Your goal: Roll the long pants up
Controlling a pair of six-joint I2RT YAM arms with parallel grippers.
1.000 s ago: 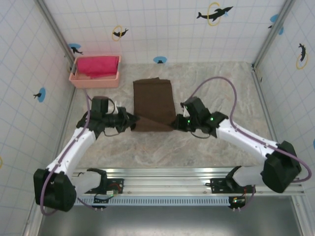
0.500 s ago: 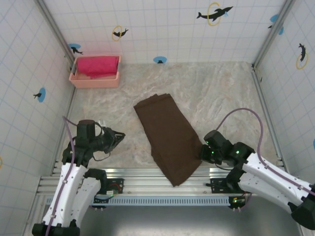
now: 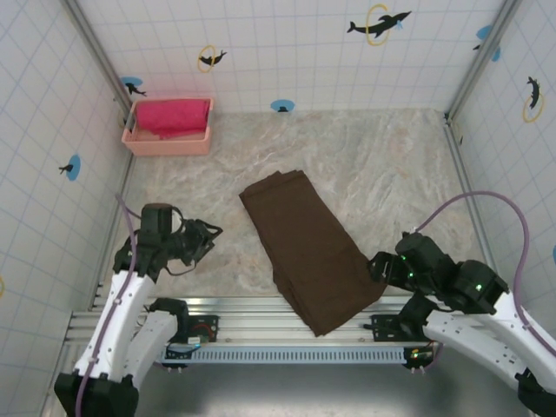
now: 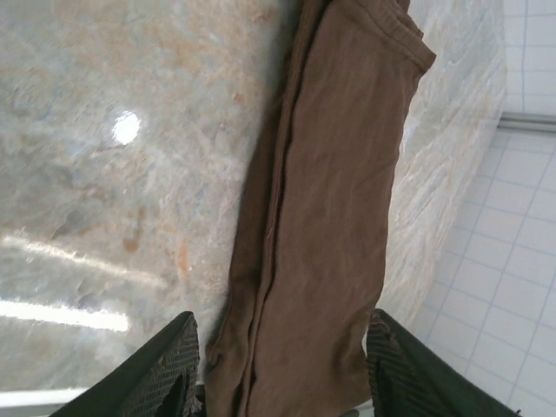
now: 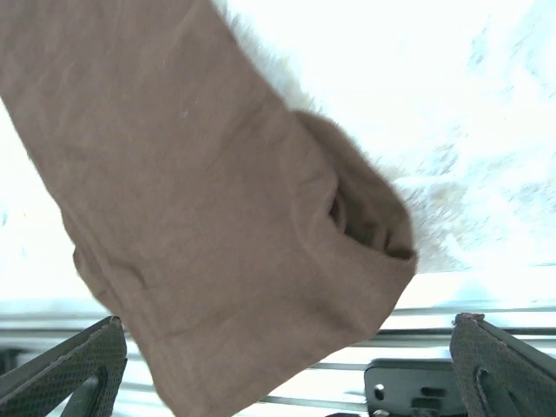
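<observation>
**At the table's near edge: pants laid out, both pincers apart**

In the far left corner of the table [image 3: 391, 165] sits a pale pink tray [image 3: 130, 140] with a bright pink cloth [image 3: 174, 115] bundled inside it. The long pants [image 3: 304, 243] lie flat, folded lengthwise into a narrow brown strip. They run slantwise from the table's middle to its near edge, and their lower end hangs over the metal rail [image 3: 243, 306]. The left pincer [image 3: 208, 239] hovers near the left edge, fingers partly spread, empty and well apart from the cloth. The right pincer [image 3: 375, 268] stands spread wide just beside the strip's right side by the near edge. It clamps nothing.
</observation>
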